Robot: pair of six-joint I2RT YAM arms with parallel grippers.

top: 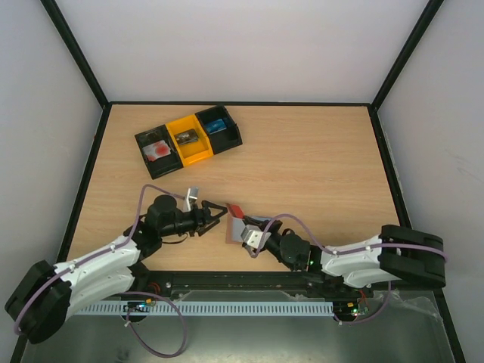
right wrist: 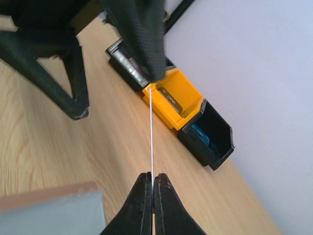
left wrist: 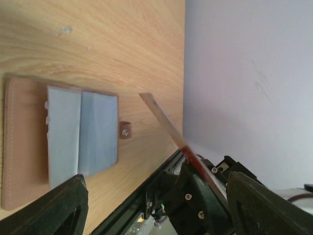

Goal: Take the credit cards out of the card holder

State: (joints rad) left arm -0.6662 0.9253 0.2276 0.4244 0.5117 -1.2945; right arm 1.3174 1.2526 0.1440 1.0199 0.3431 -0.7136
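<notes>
My right claw (right wrist: 152,179) is shut tight on one card (right wrist: 151,132). The card is thin, and from my right wrist I see only its edge, like a line. I hold it up in the air, above the desk (top: 318,174). It is not inside the card holder (left wrist: 24,147).

My left claw (top: 215,215) is wide open and has nothing in it. It sits just beside the card. The far end of the card comes right up to one of the left claw's fingers (right wrist: 142,39). I cannot tell if they touch.

The card holder lies flat and open on the desk, just under and beside my two claws. It is brown on the outside and pale grey on the inside.

So I think one card is out, and that part is done. The card is not put down yet, so I need a spot for it. The black and yellow bins (top: 189,140) are further back on the desk, well apart from my claws.

I cannot tell if more cards are hiding in the grey pockets. I think I need to look there next. If there are more, each one must come out too, so the job may be only part done.
</notes>
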